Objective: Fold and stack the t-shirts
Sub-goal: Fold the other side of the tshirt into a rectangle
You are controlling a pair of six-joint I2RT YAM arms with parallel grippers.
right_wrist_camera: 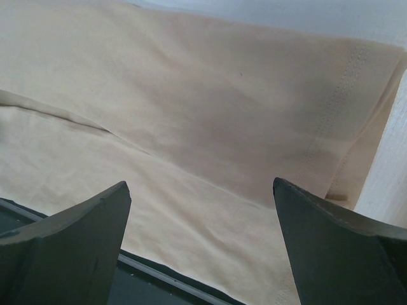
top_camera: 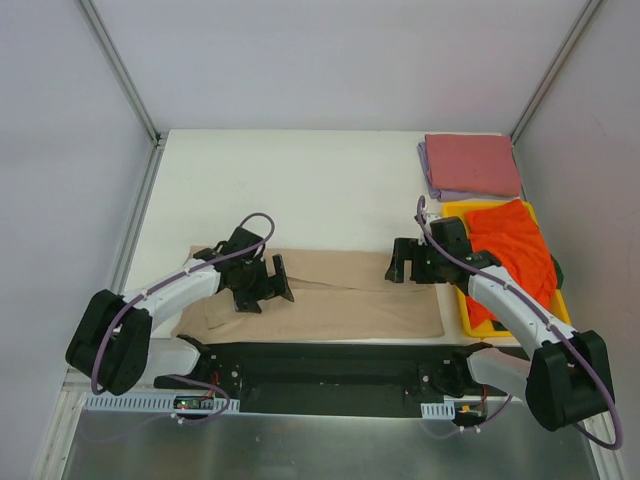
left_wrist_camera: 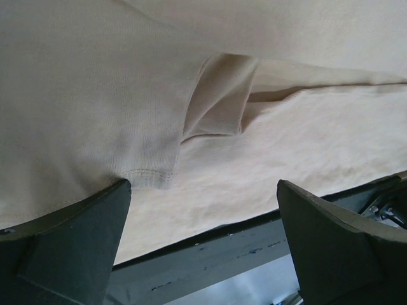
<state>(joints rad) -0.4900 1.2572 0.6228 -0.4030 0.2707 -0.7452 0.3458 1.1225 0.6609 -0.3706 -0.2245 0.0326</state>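
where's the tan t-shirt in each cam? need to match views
Top external: the tan t-shirt lies spread low centre, along the near edge of the table.
Left wrist: the tan t-shirt fills most of the picture, with a small folded flap near centre.
Right wrist: the tan t-shirt fills most of the picture, stitched hem at right.
Shared landmark: the black base plate bordering the shirt, low in both wrist views.

Left arm (top_camera: 165, 290) and right arm (top_camera: 512, 305): white tubes, chunky black joints, a purple cable (top_camera: 258, 215) looping along each, dark wedge-shaped fingers (left_wrist_camera: 70, 248).
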